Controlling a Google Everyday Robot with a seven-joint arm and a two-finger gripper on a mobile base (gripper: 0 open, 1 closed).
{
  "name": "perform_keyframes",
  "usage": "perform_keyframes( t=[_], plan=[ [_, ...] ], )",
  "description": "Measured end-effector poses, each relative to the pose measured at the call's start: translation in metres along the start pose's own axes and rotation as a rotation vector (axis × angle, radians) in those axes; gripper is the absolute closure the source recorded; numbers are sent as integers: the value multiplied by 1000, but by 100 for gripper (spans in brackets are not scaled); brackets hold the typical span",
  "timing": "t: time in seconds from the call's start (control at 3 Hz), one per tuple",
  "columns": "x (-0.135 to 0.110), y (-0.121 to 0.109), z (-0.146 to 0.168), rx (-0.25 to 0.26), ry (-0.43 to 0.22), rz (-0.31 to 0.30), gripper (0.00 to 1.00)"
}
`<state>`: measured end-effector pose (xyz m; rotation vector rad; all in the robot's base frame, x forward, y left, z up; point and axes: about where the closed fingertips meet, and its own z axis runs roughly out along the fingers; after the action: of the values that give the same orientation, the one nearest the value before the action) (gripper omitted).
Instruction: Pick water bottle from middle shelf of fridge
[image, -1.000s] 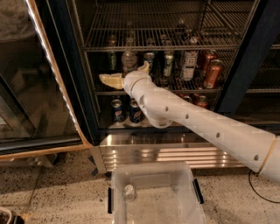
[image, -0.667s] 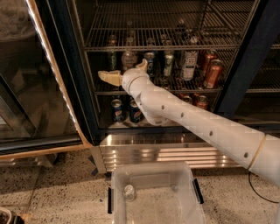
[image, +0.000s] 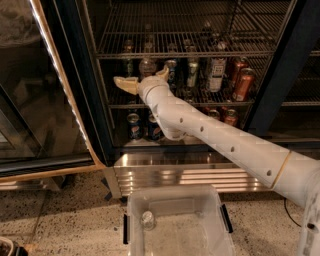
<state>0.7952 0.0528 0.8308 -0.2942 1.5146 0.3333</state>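
Note:
The water bottle (image: 147, 65) stands on the middle shelf (image: 280, 103) of the fridge (image: 300, 55), at its left end. It is clear, with a pale label band, and its lower part is hidden behind my wrist. My gripper (image: 144, 78) is inside the fridge at the bottle. It is open, with one tan finger (image: 125, 84) to the bottle's left and the other (image: 163, 72) to its right. I cannot tell whether the fingers touch it. My white arm (image: 225, 140) reaches in from the lower right.
Slim cans (image: 192, 72), a labelled bottle (image: 215, 72) and red cans (image: 242, 80) share the shelf to the right. Cola cans (image: 134, 125) stand on the rack below. The open glass door (image: 55, 100) is at left. A clear plastic bin (image: 175, 220) sits before the steel base strip (image: 165, 172).
My gripper has moved closer around the water bottle. The bottle and cans have not moved.

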Motion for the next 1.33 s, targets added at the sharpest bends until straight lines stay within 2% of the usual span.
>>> perform_keyframes(
  t=[0.33,0.67,1.33],
  plan=[
    [9,-6,7,19,16,5,13],
    [19,-11,10,34,32,16,32],
    [37,-25,14,65,46,65,29]
  ],
)
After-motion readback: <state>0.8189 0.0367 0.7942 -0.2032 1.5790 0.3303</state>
